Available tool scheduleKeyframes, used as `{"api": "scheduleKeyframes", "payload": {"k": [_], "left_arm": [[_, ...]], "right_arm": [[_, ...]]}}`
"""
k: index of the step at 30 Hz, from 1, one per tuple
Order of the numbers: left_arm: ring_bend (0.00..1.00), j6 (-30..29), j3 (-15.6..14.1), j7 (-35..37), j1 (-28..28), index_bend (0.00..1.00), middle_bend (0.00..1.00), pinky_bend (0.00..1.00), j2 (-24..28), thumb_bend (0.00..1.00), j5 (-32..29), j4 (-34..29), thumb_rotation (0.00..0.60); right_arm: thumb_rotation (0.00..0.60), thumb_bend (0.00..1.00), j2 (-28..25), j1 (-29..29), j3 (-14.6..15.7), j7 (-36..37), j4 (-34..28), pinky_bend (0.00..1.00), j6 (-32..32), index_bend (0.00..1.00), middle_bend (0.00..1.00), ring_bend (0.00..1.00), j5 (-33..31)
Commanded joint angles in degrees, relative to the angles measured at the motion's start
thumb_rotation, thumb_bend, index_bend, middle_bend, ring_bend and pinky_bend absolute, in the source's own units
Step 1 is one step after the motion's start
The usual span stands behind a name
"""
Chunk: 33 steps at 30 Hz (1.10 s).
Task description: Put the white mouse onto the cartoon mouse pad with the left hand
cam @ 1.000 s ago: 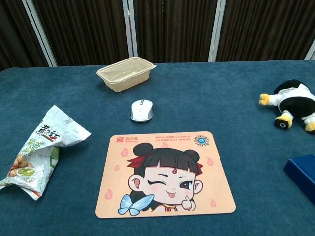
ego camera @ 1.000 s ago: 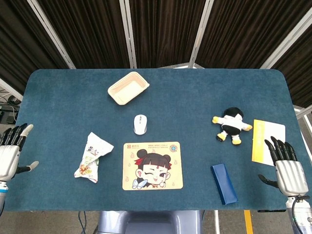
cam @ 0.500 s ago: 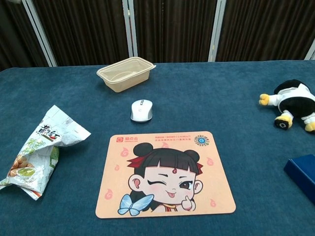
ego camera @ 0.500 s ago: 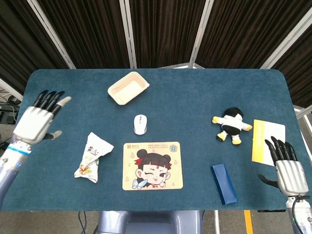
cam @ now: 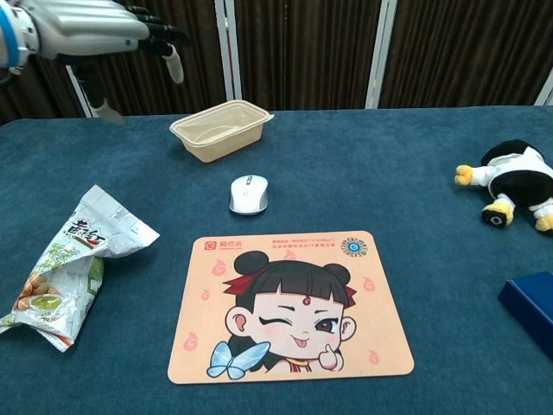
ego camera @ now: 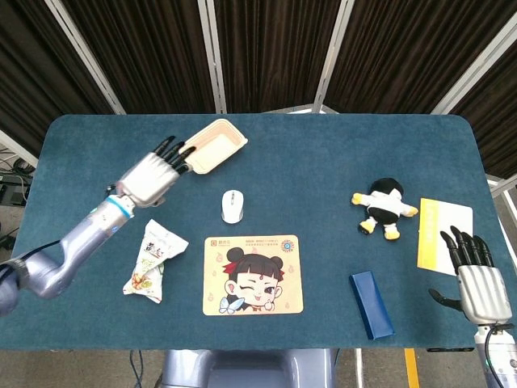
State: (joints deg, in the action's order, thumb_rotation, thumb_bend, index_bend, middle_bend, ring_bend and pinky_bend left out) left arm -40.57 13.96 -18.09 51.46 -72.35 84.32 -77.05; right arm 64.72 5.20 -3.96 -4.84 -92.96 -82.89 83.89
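The white mouse (ego camera: 232, 205) (cam: 249, 194) lies on the blue table just beyond the cartoon mouse pad (ego camera: 253, 274) (cam: 289, 306), apart from it. My left hand (ego camera: 153, 174) (cam: 95, 32) hovers above the table to the left of the mouse, fingers spread and holding nothing, its fingertips near the beige tray. At the table's near right corner my right hand (ego camera: 475, 279) rests open with its fingers apart; the chest view does not show it.
A beige tray (ego camera: 212, 145) (cam: 221, 129) stands behind the mouse. A snack bag (ego camera: 153, 259) (cam: 71, 261) lies left of the pad. On the right are a plush penguin (ego camera: 383, 208) (cam: 517, 184), a blue case (ego camera: 371, 304) (cam: 531, 304) and a yellow booklet (ego camera: 441, 234).
My left arm has swung from the table's left edge up and inward toward the tray and mouse, entering the chest view. The right hand and all objects stayed put.
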Motion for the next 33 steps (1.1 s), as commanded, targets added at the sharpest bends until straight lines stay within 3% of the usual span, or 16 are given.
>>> {"api": "scheduleKeyframes", "payload": {"k": [1,12,22,33], "left_arm": [[0.00,5.89,-0.71,-1.51,6.35,0.28,0.00,0.00,-7.16,0.00,-1.22,7.58,0.600],[0.00,12.00,-3.21,1.99,14.72,0.27,0.00,0.00,-18.90,0.00,-0.43,21.61,0.600],[0.00,14.93,-5.84,4.40,19.25,0.21,0.00,0.00,-24.29,0.00,1.20,27.66,0.600],[0.00,16.73,-7.37,5.36,21.77,0.15,0.00,0.00,-26.53,0.00,1.63,31.06,0.600]], "right_arm": [[0.600,0.10,-0.07,0.14,-0.17,-0.30,-0.28,0.00,0.35,0.03,0.00,0.00,-0.45],[0.600,0.10,-0.24,0.04,-0.27,0.39,-0.58,0.00,0.41,0.03,0.00,0.00,-0.88],[0.600,0.10,-0.44,0.10,-0.18,1.42,-0.27,0.00,0.63,0.03,0.00,0.00,-0.68],[0.600,0.10,-0.48,0.12,-0.15,1.46,-0.32,0.00,0.67,0.03,0.00,0.00,-0.66]]}}
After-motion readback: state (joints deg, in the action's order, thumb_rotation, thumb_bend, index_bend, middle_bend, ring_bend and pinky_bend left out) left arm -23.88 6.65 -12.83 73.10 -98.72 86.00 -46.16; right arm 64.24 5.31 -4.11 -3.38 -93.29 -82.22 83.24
